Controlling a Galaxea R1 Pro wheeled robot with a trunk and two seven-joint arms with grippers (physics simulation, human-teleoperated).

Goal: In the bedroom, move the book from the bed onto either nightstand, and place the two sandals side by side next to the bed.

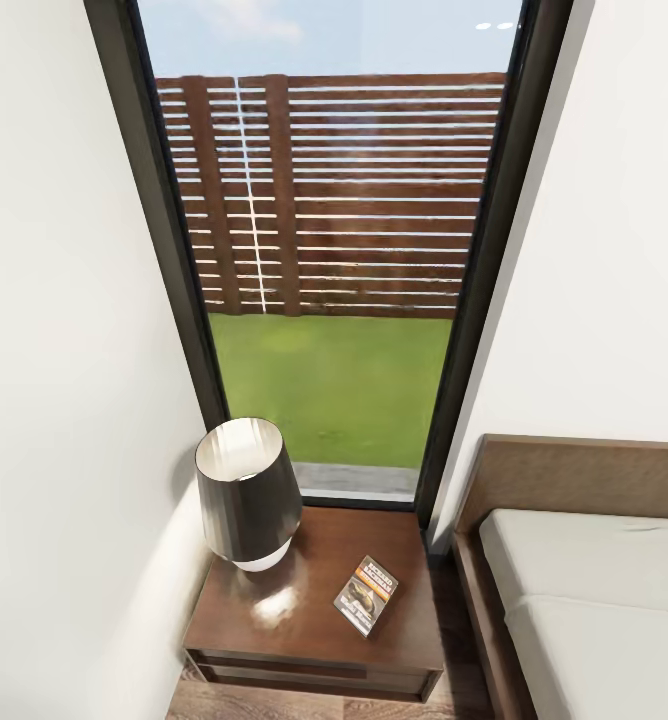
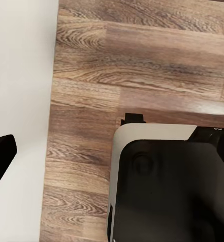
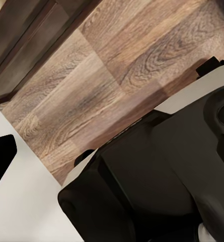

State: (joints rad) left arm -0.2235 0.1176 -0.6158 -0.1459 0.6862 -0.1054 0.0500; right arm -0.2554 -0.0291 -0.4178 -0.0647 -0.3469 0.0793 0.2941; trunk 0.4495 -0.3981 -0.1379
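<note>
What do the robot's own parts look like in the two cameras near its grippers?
Bulky, rounded, glossy black housings with off-white shell edging, seen above brown wood-grain floor. A black tapered piece juts in at each picture's edge. The right wrist view shows the same black body. No cables or markings are legible.

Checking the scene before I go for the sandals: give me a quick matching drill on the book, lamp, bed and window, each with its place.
Things:
1. book
2. lamp
3. bed
4. window

Places:
A. behind the nightstand, showing grass and fence
B. right of the nightstand
C. nightstand top, wall side
D. nightstand top, bed side, lying flat

Pairs: 1-D, 2-C, 3-B, 4-A
</note>
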